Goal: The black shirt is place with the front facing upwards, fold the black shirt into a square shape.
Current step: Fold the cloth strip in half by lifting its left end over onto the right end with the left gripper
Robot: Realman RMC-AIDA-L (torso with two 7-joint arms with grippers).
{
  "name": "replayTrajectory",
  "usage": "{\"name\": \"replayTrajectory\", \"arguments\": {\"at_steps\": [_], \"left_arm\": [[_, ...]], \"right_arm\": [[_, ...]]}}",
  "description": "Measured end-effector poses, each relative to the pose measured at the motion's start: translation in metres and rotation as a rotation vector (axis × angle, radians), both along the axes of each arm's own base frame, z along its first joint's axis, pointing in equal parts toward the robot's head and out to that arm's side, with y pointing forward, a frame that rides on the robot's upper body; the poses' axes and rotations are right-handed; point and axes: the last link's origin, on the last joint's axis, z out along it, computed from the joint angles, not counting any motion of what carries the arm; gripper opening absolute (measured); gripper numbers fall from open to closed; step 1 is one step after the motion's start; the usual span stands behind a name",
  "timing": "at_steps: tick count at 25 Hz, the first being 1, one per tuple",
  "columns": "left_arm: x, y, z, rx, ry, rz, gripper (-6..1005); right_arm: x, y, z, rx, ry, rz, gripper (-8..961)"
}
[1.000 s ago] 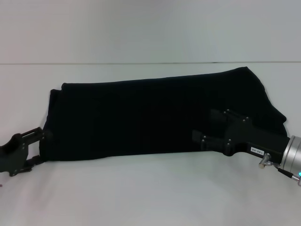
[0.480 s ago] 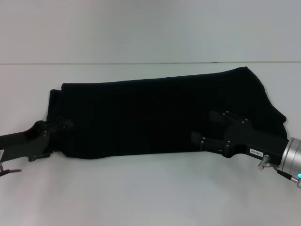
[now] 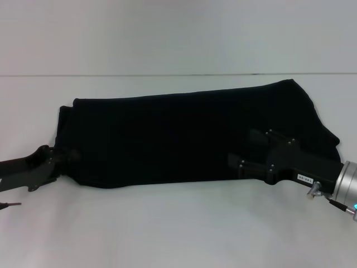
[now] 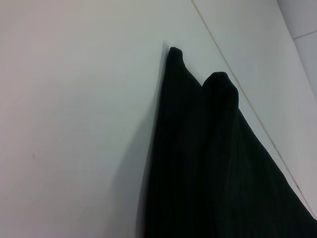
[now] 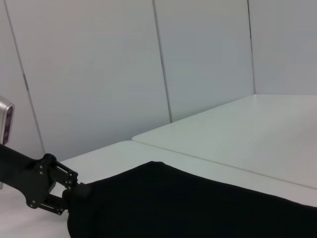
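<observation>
Head view: left tool (image 3: 62,157) is closing on the black shirt (image 3: 184,134) end for folding; right tool (image 3: 245,153) atop it, grip unclear.

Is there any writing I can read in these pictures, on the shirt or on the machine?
Small white label on the right gripper, near its wrist end: dark characters, too small to read.
Black shirt: no lettering shows; only plain black cloth is visible as it lies folded.
Left gripper, at the shirt's left end: no writing visible.
Table and walls: no writing.
</observation>
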Motion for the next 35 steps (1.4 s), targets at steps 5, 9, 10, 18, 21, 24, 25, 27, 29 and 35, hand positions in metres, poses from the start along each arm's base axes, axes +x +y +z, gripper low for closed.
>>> {"name": "replayTrajectory", "arguments": {"at_steps": [5,9,10,18,21,24,25,27,29,35], "left_arm": [[0.0,0.0,-0.001,0.0,0.008,-0.011,543],[0.001,0.001,-0.001,0.004,0.011,-0.02,381],[0.001,0.001,-0.001,0.006,0.012,-0.02,342],[-0.002,0.001,0.003,0.03,0.019,-0.018,41],[-0.004,0.002,0.008,0.043,0.03,-0.02,28],[-0.01,0.002,0.021,0.08,0.045,-0.01,33],[-0.013,0.001,0.026,0.094,0.051,-0.005,34],[-0.018,0.001,0.038,0.124,0.067,0.003,37],[-0.023,0.0,0.049,0.149,0.088,0.01,40],[-0.038,-0.004,0.087,0.252,0.146,0.059,49]], "right_arm": [[0.0,0.0,0.0,0.0,0.001,0.0,947],[-0.001,0.0,0.0,0.0,0.002,0.001,947],[-0.001,0.0,-0.001,0.0,0.002,0.001,947],[-0.002,0.001,-0.001,0.0,0.002,0.003,947],[-0.002,0.001,0.0,0.002,0.004,0.002,947],[-0.001,0.002,0.001,0.009,0.008,-0.004,947],[-0.001,0.002,0.001,0.011,0.01,-0.007,947],[0.001,0.002,0.003,0.018,0.015,-0.015,947],[0.002,0.003,0.005,0.027,0.022,-0.025,946],[0.005,0.003,0.008,0.043,0.034,-0.047,946]]}}
